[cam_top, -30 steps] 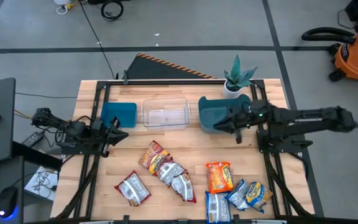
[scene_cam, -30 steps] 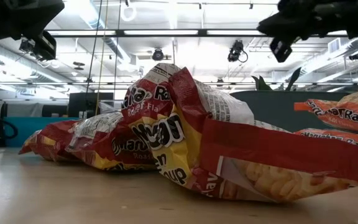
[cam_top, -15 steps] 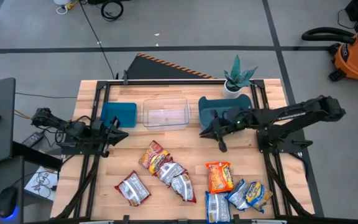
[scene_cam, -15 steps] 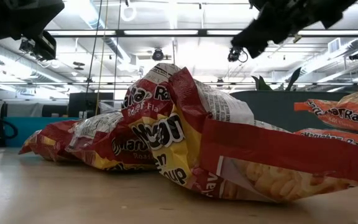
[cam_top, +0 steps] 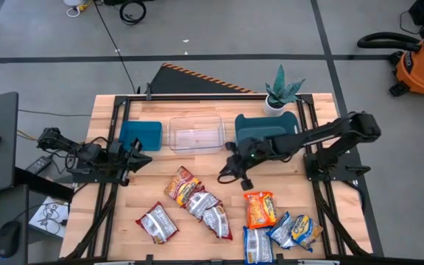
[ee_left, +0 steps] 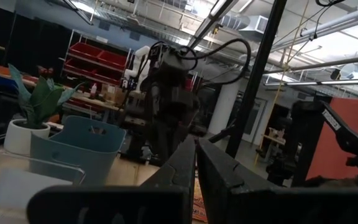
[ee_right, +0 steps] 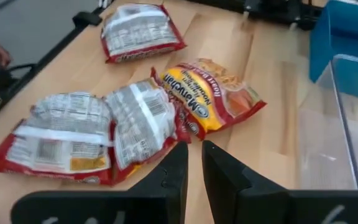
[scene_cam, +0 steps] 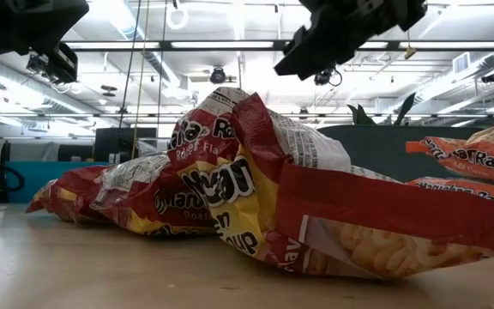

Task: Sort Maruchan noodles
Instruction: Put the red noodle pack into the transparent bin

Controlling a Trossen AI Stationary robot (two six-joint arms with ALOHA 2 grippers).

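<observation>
Several red-and-silver noodle packets (cam_top: 197,202) lie flat on the table's near middle, one apart from them (cam_top: 157,223). An orange packet (cam_top: 260,209) and blue-and-yellow packets (cam_top: 282,235) lie near the right near corner. My right gripper (cam_top: 230,175) hangs slightly open above the table, between the teal bin (cam_top: 260,132) and the red packets (ee_right: 142,121), touching nothing. The right wrist view looks down on those packets past the gripper (ee_right: 194,149). My left gripper (cam_top: 142,158) waits shut at the table's left side.
A blue bin (cam_top: 140,136), a clear tub (cam_top: 196,134) and the teal bin stand in a row along the far side. A potted plant (cam_top: 282,92) stands at the far right corner. Bare wood (cam_top: 197,163) lies between the bins and the packets.
My right gripper has swung from over the teal bin toward the table's left and near edges, and now hangs over the bare wood beside the red packets. The packets have stayed where they were.
</observation>
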